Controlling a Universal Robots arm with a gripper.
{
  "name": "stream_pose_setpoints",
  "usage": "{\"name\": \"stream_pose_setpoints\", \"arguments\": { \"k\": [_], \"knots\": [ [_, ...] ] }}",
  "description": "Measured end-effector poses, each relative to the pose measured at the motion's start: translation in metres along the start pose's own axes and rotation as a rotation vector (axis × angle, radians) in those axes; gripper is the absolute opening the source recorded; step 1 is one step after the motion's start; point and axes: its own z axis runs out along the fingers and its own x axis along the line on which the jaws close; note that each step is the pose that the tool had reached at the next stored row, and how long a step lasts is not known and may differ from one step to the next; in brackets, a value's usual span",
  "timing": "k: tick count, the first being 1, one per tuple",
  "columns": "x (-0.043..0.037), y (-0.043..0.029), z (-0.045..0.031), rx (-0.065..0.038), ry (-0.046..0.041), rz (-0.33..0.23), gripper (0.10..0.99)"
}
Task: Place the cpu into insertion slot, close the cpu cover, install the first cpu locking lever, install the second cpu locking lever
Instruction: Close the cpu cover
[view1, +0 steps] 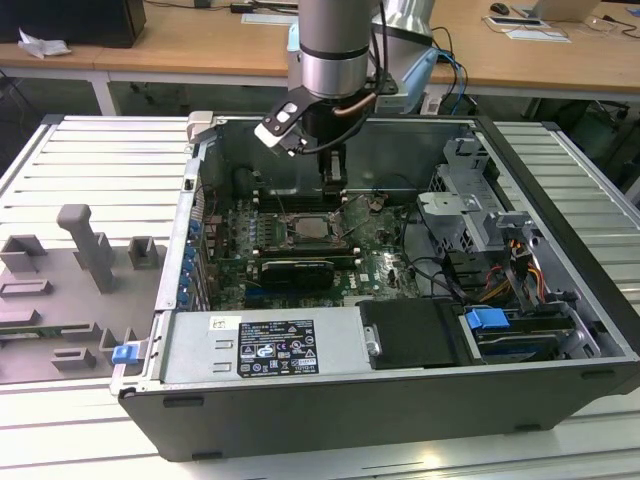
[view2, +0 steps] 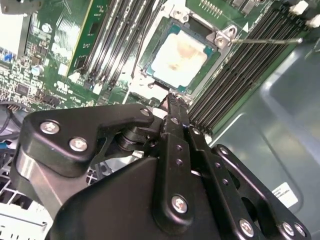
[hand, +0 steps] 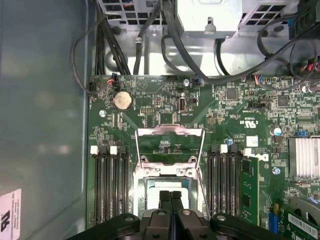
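Closest to the wrist cameras: the gripper (hand: 170, 199), pressed together at the tips, with nothing visible between them. Hangs well above the near edge of the cpu (view2: 180, 57), not touching it. Found seated flat in the insertion slot (view2: 220, 37), pale top upward, so first step judged as done.

Just beyond, the cpu cover (hand: 170, 131) raised on its hinge, with the green motherboard (hand: 235, 100) visible through the cut-out: not yet closed. Beside the socket, a thin metal rod (view2: 265, 41), probably one locking lever, swung free and not latched. Three steps left, by this look.

Further out, the open computer case (view1: 330, 400), lying on its side on a slatted metal table (view1: 90, 150), with grey fixtures (view1: 85, 245) at the exterior view's left. Behind all, wooden desks (view1: 200, 45) of a workshop room.
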Motion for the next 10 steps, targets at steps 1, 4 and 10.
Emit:
{"name": "stream_pose_setpoints", "arguments": {
  "k": [1, 4, 10],
  "knots": [
    [0.0, 0.0034, 0.0001, 0.0, 0.0, 0.0, 0.106],
    [0.0, 0.0111, 0.0007, 0.0, -0.0001, 0.0, 0.106],
    [0.0002, 0.0277, -0.0009, 0.0, 0.0002, 0.0, 0.106]
  ]
}}
